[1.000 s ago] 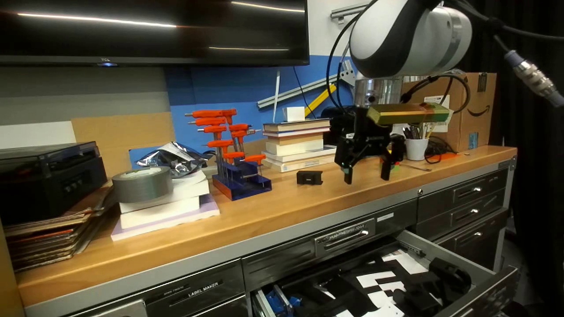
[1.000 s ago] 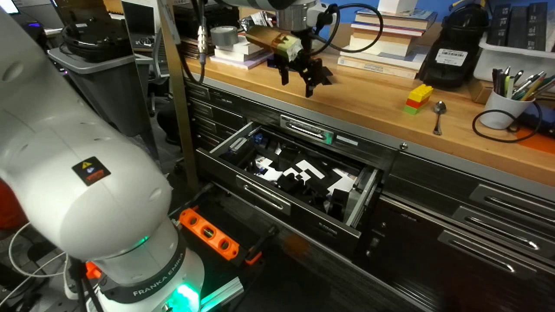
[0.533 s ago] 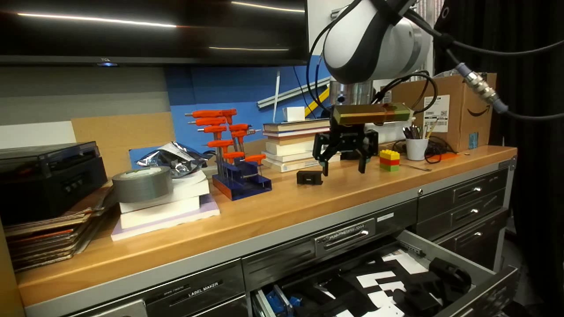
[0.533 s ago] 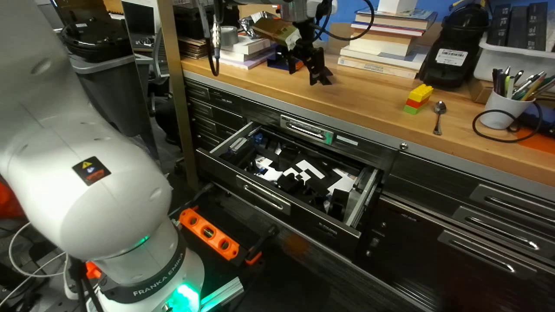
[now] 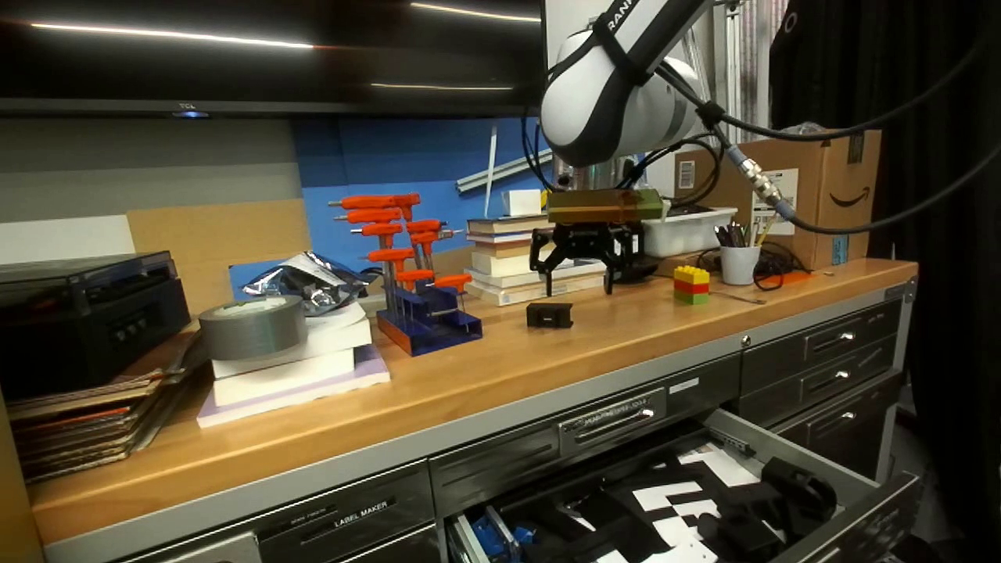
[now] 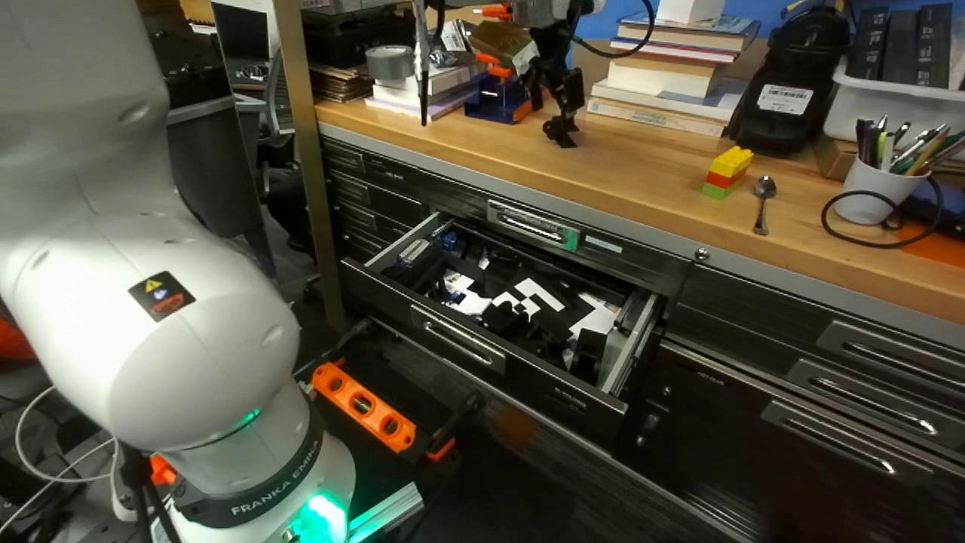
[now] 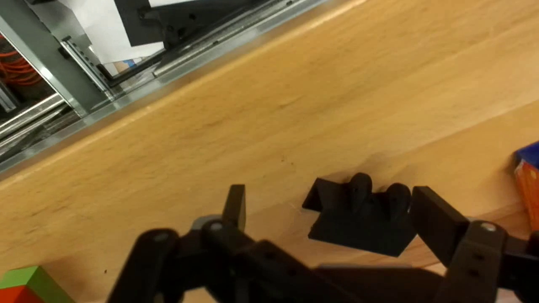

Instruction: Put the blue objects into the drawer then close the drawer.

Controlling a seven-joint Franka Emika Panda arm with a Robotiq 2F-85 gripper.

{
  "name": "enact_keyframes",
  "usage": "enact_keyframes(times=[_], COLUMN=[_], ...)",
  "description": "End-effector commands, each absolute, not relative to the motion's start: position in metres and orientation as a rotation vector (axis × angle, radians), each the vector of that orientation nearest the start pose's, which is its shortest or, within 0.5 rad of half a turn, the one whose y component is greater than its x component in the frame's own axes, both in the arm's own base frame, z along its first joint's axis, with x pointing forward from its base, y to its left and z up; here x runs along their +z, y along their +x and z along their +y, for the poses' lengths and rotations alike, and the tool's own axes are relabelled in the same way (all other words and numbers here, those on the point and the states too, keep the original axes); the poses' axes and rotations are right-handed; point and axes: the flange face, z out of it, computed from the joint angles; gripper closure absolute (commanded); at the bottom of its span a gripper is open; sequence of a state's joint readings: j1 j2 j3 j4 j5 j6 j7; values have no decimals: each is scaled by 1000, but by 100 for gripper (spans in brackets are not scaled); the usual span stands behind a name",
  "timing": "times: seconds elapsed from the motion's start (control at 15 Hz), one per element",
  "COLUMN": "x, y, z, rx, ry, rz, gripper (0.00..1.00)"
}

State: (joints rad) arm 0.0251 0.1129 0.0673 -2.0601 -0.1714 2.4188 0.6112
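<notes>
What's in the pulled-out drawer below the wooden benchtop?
The drawer shows flat white shapes, dark chunky pieces, and small blue parts near one end. Whatever lies beneath these is covered, so I can't tell.

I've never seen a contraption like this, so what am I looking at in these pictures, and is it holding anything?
That's a white Franka robot arm ending in a black gripper, which works like big tongs. Two views come from cameras standing outside the robot; the wrist view looks down from its wrist. On the wooden workbench are a small, nearly black piece, a toy-brick stack, books and orange-handled hex keys in a blue stand. Below its edge, a drawer stands open. Nothing is held: the gripper is open above the workbench, and that piece rests on the surface.
</notes>
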Motion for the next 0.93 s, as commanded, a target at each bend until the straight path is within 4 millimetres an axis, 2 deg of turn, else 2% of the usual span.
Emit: enact_keyframes(times=[0.0,0.27,0.47,0.6,0.87], x=[408,397,382,376,387], y=[628,654,666,671,682], z=[62,65,66,67,69], rx=[-513,-549,-475,-409,-398], ry=[-3052,-3066,-3086,-3080,-3033], rz=[748,965,1132,1185,1189], gripper=[0,0,0,0,0])
